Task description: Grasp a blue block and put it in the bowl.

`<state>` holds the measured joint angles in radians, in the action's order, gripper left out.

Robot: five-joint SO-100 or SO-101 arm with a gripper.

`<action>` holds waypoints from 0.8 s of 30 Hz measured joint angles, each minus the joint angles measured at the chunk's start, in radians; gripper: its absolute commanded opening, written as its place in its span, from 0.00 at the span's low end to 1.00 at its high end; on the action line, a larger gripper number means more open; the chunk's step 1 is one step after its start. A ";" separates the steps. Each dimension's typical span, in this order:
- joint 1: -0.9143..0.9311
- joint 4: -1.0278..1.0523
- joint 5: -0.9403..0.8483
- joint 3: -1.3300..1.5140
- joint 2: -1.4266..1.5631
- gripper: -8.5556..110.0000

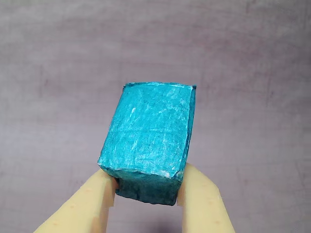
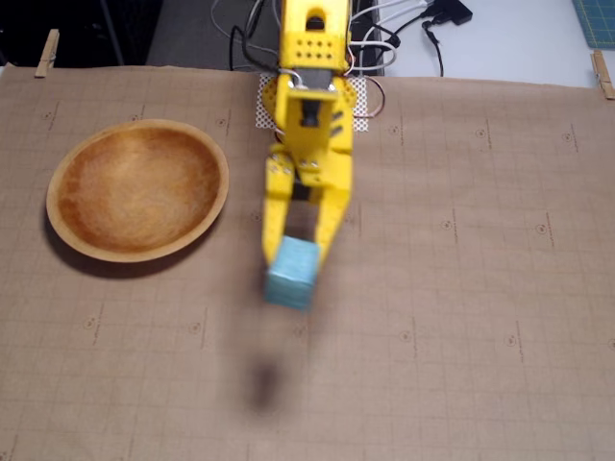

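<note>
Right of the bowl [image 2: 138, 189], your gripper [image 2: 296, 252] pinches the block [image 2: 290, 273] by one end; it looks light, rough, probably foam.

Brown gridded paper [image 2: 461, 317] covers the tabletop [image 2: 519, 43] in the fixed view, faint lines and small cross marks running right across it. A wooden clothespin [image 2: 46, 53] clips the paper at the upper left corner, and another clothespin [image 2: 602, 74] grips it at the upper right. Beyond the paper's far edge, a tangle of black and white cables [image 2: 404, 34] lies on the pale surface. A sliver of green cutting mat [image 2: 594, 21] peeks in, top right corner.
</note>
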<state>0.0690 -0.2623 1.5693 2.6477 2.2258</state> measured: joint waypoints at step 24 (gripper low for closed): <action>0.448 0.087 -0.072 0.098 0.094 0.05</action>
<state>0.5170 -0.1749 1.4972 2.7458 2.3194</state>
